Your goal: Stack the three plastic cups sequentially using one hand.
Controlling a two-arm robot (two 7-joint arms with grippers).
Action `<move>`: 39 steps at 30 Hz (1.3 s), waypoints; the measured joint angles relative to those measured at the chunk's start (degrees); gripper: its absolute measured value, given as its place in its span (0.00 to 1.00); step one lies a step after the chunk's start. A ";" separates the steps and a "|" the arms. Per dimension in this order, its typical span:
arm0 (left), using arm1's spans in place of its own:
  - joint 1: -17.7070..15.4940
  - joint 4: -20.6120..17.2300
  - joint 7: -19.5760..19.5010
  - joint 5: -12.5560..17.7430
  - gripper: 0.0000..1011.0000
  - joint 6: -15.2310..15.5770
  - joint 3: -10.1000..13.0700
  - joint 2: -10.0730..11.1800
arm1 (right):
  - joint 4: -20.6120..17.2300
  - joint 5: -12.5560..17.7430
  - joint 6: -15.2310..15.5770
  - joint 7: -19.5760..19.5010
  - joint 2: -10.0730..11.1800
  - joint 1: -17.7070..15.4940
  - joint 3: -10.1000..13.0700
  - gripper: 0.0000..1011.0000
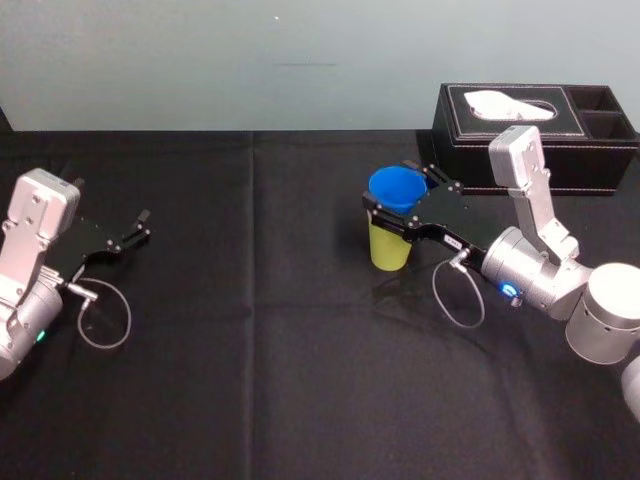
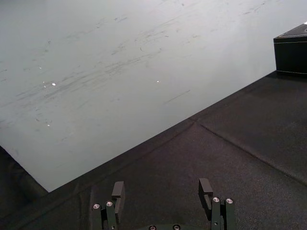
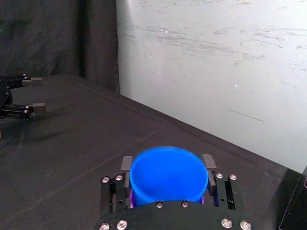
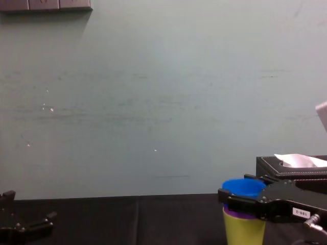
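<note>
While the pale wall closes the room behind and a black cloth covers the whole desk, a black tissue box stands at the far right edge, just behind the working arm. That right arm reaches in from the robot's right. Its right end effector pinches the blue cup just under the rim, one jaw against each side. The cup's long axis stands upright, mouth up, directly between the jaws. It sits nested in the purple cup, of which just a thin band shows, and that in turn rests in the yellow-green cup, whose base stands on the cloth right of centre. All three appear stacked, so what is left is probably to let go and draw back to the right without tipping the column. The left end effector hovers well apart at the desk's left, jaws spread and holding nothing.
</note>
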 joint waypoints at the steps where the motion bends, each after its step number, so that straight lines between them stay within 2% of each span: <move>1: 0.00 0.00 0.00 0.00 1.00 0.00 0.00 0.00 | 0.00 0.01 0.00 0.00 0.00 0.00 0.01 0.87; 7: 0.00 0.00 0.00 0.00 1.00 0.00 0.00 0.00 | -0.01 0.04 0.02 -0.02 0.00 0.00 0.04 0.99; 16: 0.00 0.00 0.00 0.00 1.00 0.01 0.00 0.00 | -0.77 0.18 0.07 -0.07 0.13 -0.37 0.16 0.99; 22: 0.00 0.00 0.00 0.00 1.00 0.00 0.00 0.00 | -6.05 1.04 0.16 -1.09 1.23 -3.81 1.41 0.99; 24: 0.00 0.00 0.00 0.00 1.00 0.00 0.00 0.00 | -8.69 1.73 0.28 -2.10 1.77 -5.92 2.48 0.99; 27: 0.00 0.00 0.00 0.00 1.00 0.00 0.00 0.00 | -10.72 2.17 0.40 -3.34 2.05 -7.62 3.48 0.99; 32: 0.00 0.00 0.00 0.00 1.00 0.00 0.00 0.00 | -14.04 1.42 -0.02 -7.19 2.26 -10.94 5.53 0.99; 34: 0.00 0.00 0.00 0.00 1.00 0.00 0.00 0.00 | -15.55 -0.63 -0.43 -10.73 2.12 -12.63 6.65 0.99; 37: 0.00 0.00 0.00 0.00 1.00 0.00 0.00 0.00 | -16.81 -5.61 -0.79 -18.23 1.04 -14.74 8.34 0.99; 38: 0.00 0.00 0.00 0.00 1.00 0.00 0.00 0.00 | -16.81 -5.61 -0.79 -18.23 1.04 -14.74 8.34 0.99; 39: 0.00 0.00 0.00 0.00 1.00 0.00 0.00 0.00 | -16.85 -7.20 -0.78 -20.53 0.56 -15.23 8.86 0.99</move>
